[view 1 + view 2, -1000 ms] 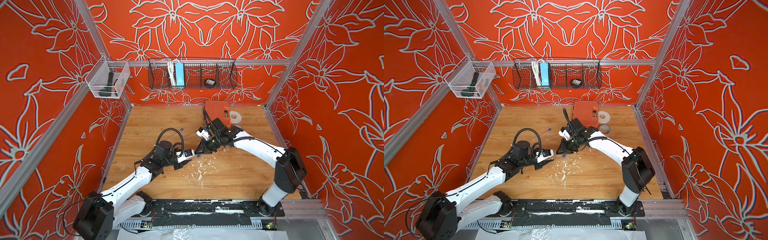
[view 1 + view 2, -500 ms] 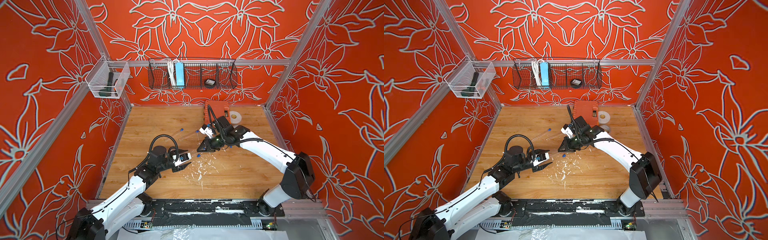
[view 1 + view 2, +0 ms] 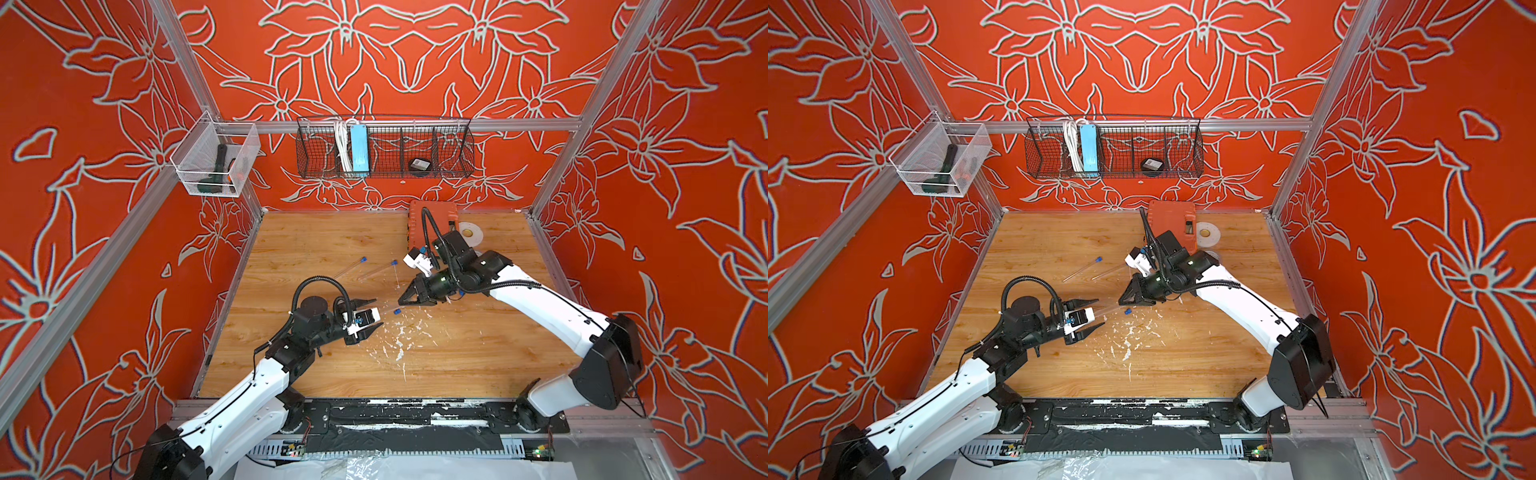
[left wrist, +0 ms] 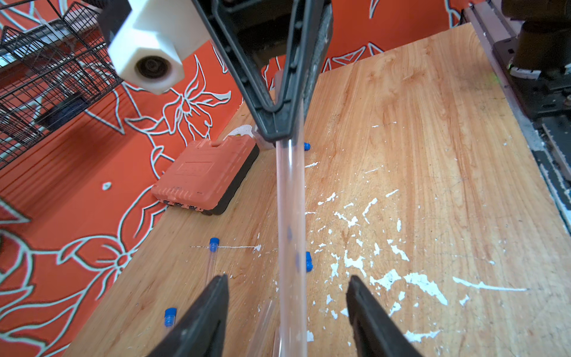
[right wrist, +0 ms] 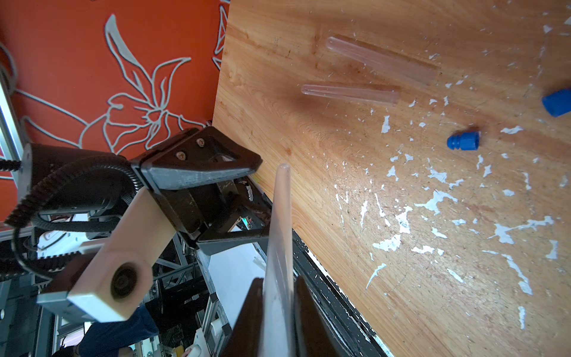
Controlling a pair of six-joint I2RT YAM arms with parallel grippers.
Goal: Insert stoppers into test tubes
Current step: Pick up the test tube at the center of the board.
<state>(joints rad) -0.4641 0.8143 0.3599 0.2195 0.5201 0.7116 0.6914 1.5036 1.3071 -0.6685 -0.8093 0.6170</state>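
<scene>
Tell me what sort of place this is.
Probably a robot test cell: two arms at a wood table, orange flowered panels on metal framing around it, tubes and blue stoppers laid out.

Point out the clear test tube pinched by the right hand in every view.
In a top view: clear test tube, faint, over the table, from right hand into open left hand.
In a top view: same spot.
Left wrist: tube passes between the left hand's open jaws.
Right wrist: tube sticks out of the right hand's shut jaws.
Shared landmark: white paint flecks.
</scene>
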